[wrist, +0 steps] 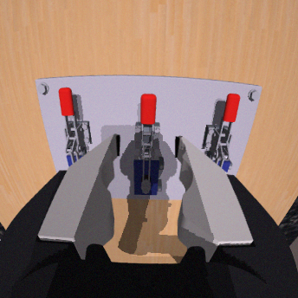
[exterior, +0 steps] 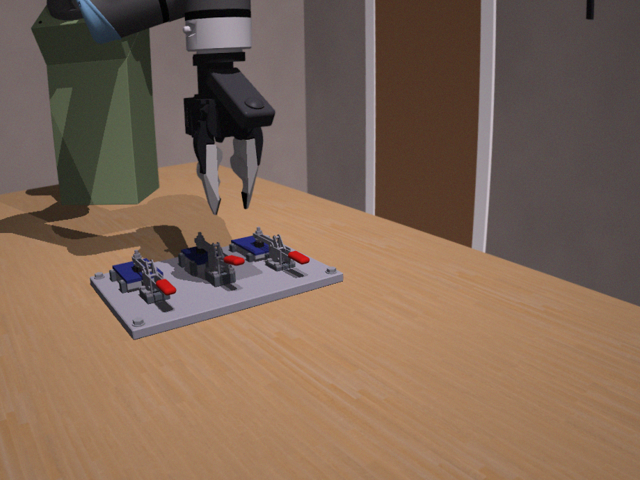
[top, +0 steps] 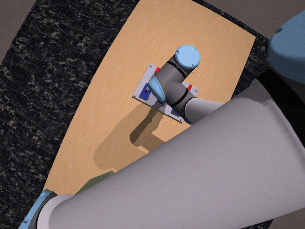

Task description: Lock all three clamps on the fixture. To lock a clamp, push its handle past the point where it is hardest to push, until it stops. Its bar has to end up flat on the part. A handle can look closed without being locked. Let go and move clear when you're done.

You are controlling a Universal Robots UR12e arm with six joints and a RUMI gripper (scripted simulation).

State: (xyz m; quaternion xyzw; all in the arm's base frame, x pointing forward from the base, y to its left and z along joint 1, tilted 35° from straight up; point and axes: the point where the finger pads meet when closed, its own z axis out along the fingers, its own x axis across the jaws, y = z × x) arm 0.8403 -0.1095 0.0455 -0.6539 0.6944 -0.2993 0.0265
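A grey fixture plate (exterior: pixel 217 291) lies on the wooden table and carries three toggle clamps with red handles: left (exterior: pixel 166 286), middle (exterior: pixel 234 259) and right (exterior: pixel 298 257). Each clamp's bar reaches over a blue part (exterior: pixel 126 270). All three handles lie low and point to the plate's front edge; I cannot tell which are locked. My gripper (exterior: pixel 229 206) hangs above the middle clamp, fingers pointing down, partly open and empty. In the wrist view the fingers frame the middle clamp, with its handle (wrist: pixel 147 108) ahead and the other handles (wrist: pixel 66 100) (wrist: pixel 231 106) to either side.
The green robot pedestal (exterior: pixel 100 103) stands at the back left of the table. In the overhead view my arm covers most of the fixture plate (top: pixel 143 92). A wall with a brown door panel (exterior: pixel 426 113) stands behind the table's far edge.
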